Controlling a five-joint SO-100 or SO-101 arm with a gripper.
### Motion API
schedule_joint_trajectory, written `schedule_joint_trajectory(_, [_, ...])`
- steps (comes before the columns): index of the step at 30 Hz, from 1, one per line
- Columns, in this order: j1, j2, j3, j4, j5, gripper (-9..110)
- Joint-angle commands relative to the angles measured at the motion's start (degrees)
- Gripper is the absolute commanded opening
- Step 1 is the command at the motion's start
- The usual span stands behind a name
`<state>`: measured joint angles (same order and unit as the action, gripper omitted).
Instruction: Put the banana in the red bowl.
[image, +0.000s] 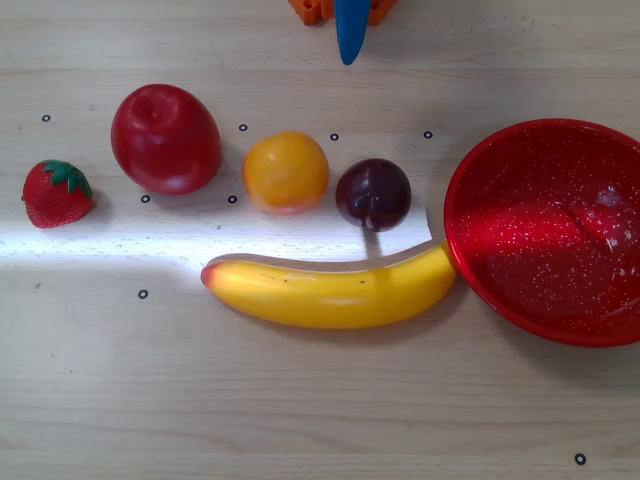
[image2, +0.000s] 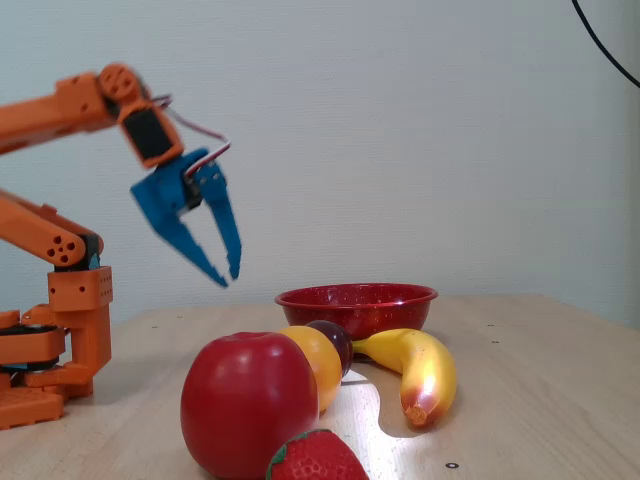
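My gripper (image2: 228, 280) hangs empty, jaws seemingly slightly apart, upper left in the fixed view; I'd widen and straddle mid-banana (image: 330, 290), lower centre overhead, before the red bowl (image: 470, 260).

Raised arm (image2: 60, 110), slightly parted jaws.

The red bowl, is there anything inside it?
In the overhead view the red bowl holds nothing; only glittery speckles show. The banana lies outside, its end at the rim. No part of the interior is covered.
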<state>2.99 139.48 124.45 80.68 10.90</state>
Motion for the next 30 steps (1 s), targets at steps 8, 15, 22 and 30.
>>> schedule_joint_trajectory(8, [-1.5,-18.4,-26.1,3.5,0.1,9])
schedule_joint_trajectory(15, [-2.4,-31.9,-38.2,4.7,1.1,12])
schedule_joint_trajectory(22, [-4.5,-46.4,-50.9,6.0,1.4,19])
schedule_joint_trajectory(30, [-5.0,-56.2,-55.4,3.3,1.6,34])
